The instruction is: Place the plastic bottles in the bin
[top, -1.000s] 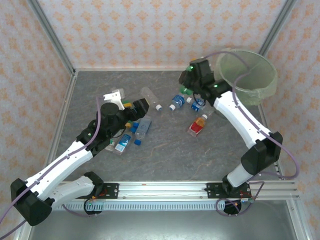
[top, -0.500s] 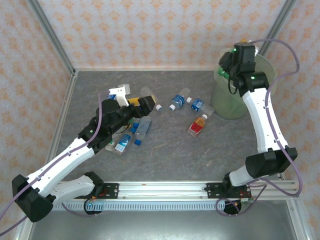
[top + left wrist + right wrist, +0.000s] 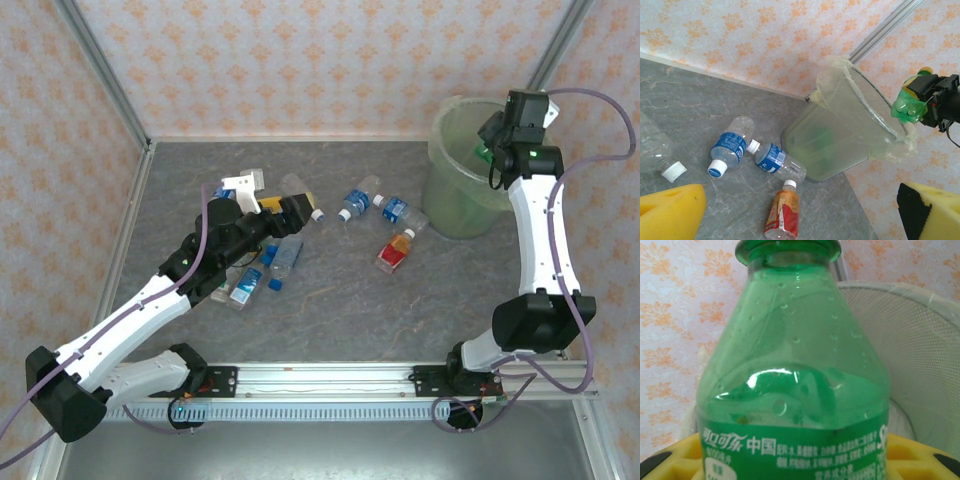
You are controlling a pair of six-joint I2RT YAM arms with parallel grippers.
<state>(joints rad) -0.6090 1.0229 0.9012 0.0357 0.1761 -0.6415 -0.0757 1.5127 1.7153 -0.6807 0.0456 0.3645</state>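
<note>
**Green bottle held at the bin's rim, left gripper spread over the pile**

On my overhead feed the right gripper point(image 3: 495, 150) is clamped on a green bottle point(image 3: 484, 153), holding it above the bin point(image 3: 440, 160) at the right side of the rim. The right wrist camera shows that bottle close up, neck upward, with yellow pads point(image 3: 670, 460) on either side of its label and the bin's mesh wall behind. A dark green shape shows through the bin wall in the left wrist view, but I cannot tell what it is.

The left gripper point(image 3: 290, 208) hangs over the table point(image 3: 340, 300), its jaws wide apart and gripping nothing. Ahead of it lie two clear blue-labelled bottles point(image 3: 729, 147), one just beside the other, white caps close together. A red-orange bottle point(image 3: 782, 212) lies nearer me, between them and the table's near edge. Another clear bottle point(image 3: 655, 150) lies at the left. More blue-capped bottles point(image 3: 285, 255) sit under the left arm.
</note>
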